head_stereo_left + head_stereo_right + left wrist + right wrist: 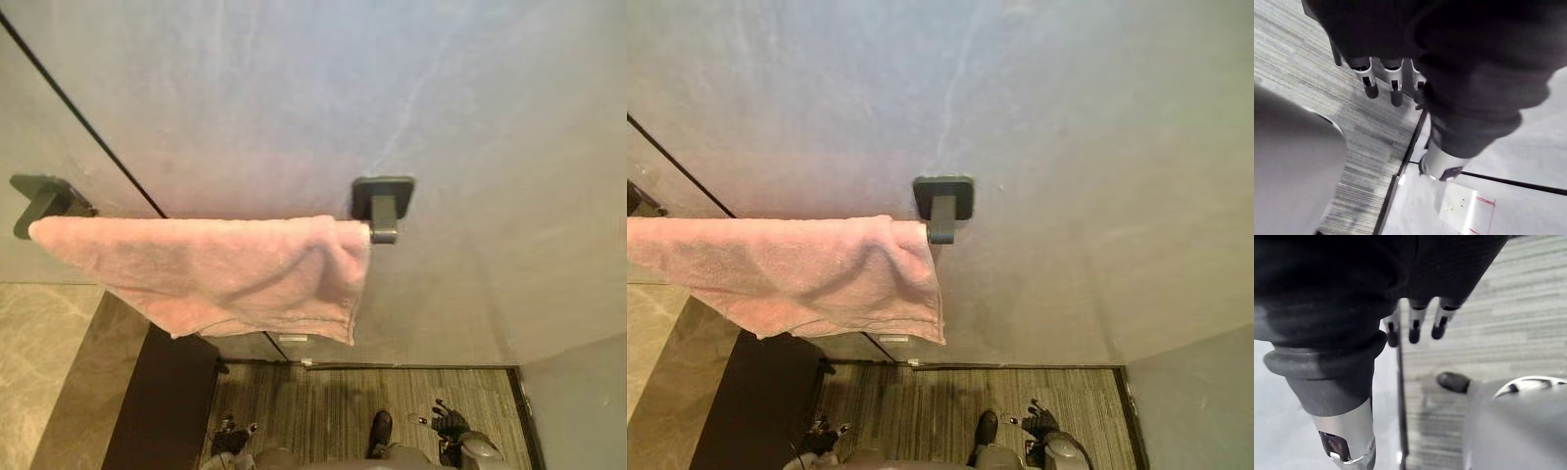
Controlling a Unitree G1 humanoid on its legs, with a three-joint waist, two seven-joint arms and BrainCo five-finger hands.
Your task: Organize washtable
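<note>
A pink towel [225,269] hangs spread over a dark wall rail, between a left bracket [39,201] and a right bracket [382,201]; its lower edge sags unevenly and the right corner hangs lowest. My left hand [233,436] hangs low by the floor, far below the towel. In the left wrist view its fingers [1393,85] are straight and hold nothing. My right hand [449,423] hangs low on the other side, its fingers [1415,323] also straight and bare.
A beige marble top [39,343] with a dark front panel [162,411] stands at the lower left. Striped grey flooring [323,401] runs below the wall. A grey side wall [578,401] closes the right. A white socket plate [1459,208] sits low on the wall.
</note>
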